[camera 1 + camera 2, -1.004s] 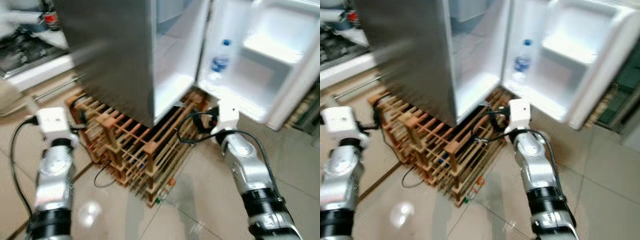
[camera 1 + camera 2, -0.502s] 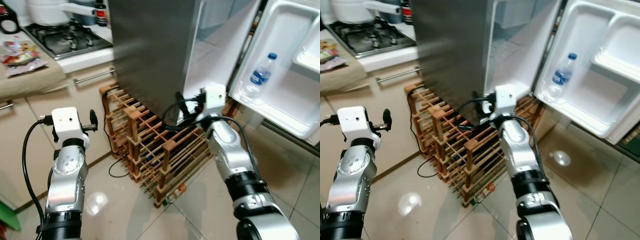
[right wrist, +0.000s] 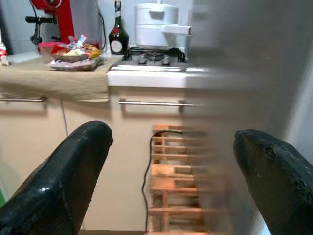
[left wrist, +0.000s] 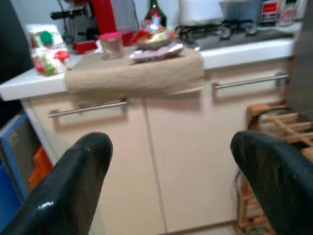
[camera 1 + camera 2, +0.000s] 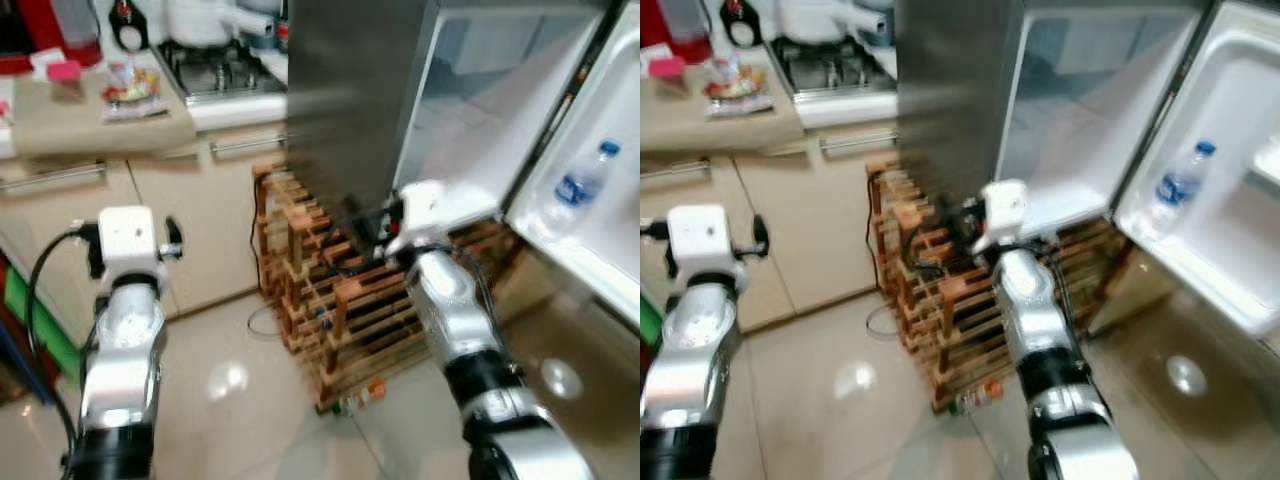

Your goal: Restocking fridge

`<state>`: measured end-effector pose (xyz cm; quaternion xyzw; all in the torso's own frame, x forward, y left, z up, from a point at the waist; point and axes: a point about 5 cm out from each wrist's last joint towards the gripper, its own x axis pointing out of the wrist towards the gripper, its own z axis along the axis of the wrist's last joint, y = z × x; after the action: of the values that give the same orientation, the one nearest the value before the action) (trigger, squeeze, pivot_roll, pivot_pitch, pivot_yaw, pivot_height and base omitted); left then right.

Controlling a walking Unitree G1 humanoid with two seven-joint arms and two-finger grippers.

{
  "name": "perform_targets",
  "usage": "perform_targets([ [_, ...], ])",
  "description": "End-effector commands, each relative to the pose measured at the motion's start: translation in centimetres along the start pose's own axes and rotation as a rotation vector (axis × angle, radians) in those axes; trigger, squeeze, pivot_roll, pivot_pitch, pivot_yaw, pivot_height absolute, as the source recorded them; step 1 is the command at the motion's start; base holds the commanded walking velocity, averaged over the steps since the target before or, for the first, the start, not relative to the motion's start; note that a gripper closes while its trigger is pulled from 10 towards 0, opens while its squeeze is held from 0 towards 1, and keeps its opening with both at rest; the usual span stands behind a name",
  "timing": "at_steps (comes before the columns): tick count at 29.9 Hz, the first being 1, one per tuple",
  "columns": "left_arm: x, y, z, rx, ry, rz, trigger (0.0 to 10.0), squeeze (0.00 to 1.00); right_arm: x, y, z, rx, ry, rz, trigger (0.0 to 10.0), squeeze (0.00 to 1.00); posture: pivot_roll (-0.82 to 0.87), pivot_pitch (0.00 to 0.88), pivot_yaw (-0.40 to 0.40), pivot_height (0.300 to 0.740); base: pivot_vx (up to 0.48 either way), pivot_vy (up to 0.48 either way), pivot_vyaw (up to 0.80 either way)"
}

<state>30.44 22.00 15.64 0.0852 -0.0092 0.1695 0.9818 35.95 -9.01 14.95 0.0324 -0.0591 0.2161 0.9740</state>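
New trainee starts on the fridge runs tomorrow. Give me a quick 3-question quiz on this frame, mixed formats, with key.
1. True or false: the fridge door is open.
2. Multiple choice: where is the water bottle? A) on the counter B) in the door shelf C) on the floor D) in the right gripper
3. Fill in: under the fridge stands a wooden ____.

Key
1. True; the door swings out to the robot's right.
2. B. Both the right gripper and the left gripper are open and hold nothing.
3. Rack, a slatted wooden rack beside the cabinets.
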Motion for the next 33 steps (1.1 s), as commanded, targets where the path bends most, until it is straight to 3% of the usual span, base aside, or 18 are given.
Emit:
perform_targets([
  [1,0.3,-1.3,0.2,0.058,-0.003,-0.014,10.0,0.0,-0.4,-1.4,0.7,-0.018,-0.02,-0.015,10.0,0.11,-0.07,0.0,-0.02,0.74,0.315,0.0,0.45],
  [4,0.8,-1.1,0.2,0.085,0.008,0.002,10.0,0.0,-0.8,-1.7,0.4,-0.017,-0.006,-0.003,10.0,0.11,-0.08,0.0,-0.031,0.74,0.0,0.0,0.45],
  [6,1.2,-0.1,1.1,0.04,-0.038,0.011,10.0,0.0,-1.1,-1.5,0.0,0.002,0.012,0.013,10.0,0.11,-0.07,0.0,-0.038,0.74,0.0,0.0,0.45],
  [11,1.1,0.4,1.7,0.006,-0.075,-0.007,10.0,0.0,-1.3,-0.4,-0.6,0.014,0.016,0.057,10.0,0.11,-0.05,0.0,-0.036,0.74,0.0,0.0,0.46],
  [14,1.0,0.4,1.1,-0.042,-0.023,0.012,10.0,0.0,-1.5,0.3,-1.3,0.048,0.031,0.069,10.0,0.13,-0.05,0.0,-0.025,0.74,0.0,0.0,0.46],
  [17,0.6,-0.6,1.5,0.011,-0.053,-0.047,10.0,0.0,-1.6,0.7,-1.0,0.023,0.023,0.049,10.0,0.12,-0.05,0.0,-0.013,0.74,0.0,0.0,0.53],
  [18,0.5,-0.8,1.4,0.019,-0.057,-0.061,10.0,0.0,-1.6,0.6,-1.2,0.017,0.031,0.03,10.0,0.06,-0.04,0.0,-0.004,0.74,0.0,0.0,0.65],
  [19,0.5,-0.8,1.4,0.019,-0.057,-0.067,10.0,0.0,-1.6,0.5,-1.2,0.013,0.037,0.017,10.0,0.06,-0.04,0.0,-0.001,0.74,0.0,0.0,0.65],
  [20,0.4,-0.8,1.2,0.0,-0.043,-0.076,10.0,0.0,-1.6,0.1,-1.5,0.005,0.06,-0.021,10.0,0.0,-0.04,0.0,0.011,0.74,0.0,0.0,0.0],
  [22,0.5,-1.3,0.9,-0.05,-0.023,-0.119,10.0,0.0,-1.6,-1.3,-1.8,0.048,0.084,-0.137,10.0,0.0,-0.04,0.0,0.03,0.74,0.0,0.0,0.0],
  [27,0.3,-2.8,0.7,-0.108,-0.003,-0.212,10.0,0.0,-2.1,-2.7,-1.5,0.14,0.063,-0.197,10.0,0.0,-0.05,0.0,0.07,0.74,0.0,0.0,0.0],
  [30,-0.3,-3.7,-0.2,-0.121,0.047,-0.272,10.0,0.0,-2.4,-3.8,-1.1,0.114,0.042,-0.273,10.0,0.0,-0.07,0.0,0.077,0.74,0.0,0.0,0.55],
  [33,-0.7,-4.5,-0.7,-0.137,0.07,-0.308,10.0,0.0,-2.5,-3.8,-1.2,0.114,0.046,-0.28,10.0,0.0,-0.07,0.0,0.072,0.74,0.0,0.0,0.57],
])
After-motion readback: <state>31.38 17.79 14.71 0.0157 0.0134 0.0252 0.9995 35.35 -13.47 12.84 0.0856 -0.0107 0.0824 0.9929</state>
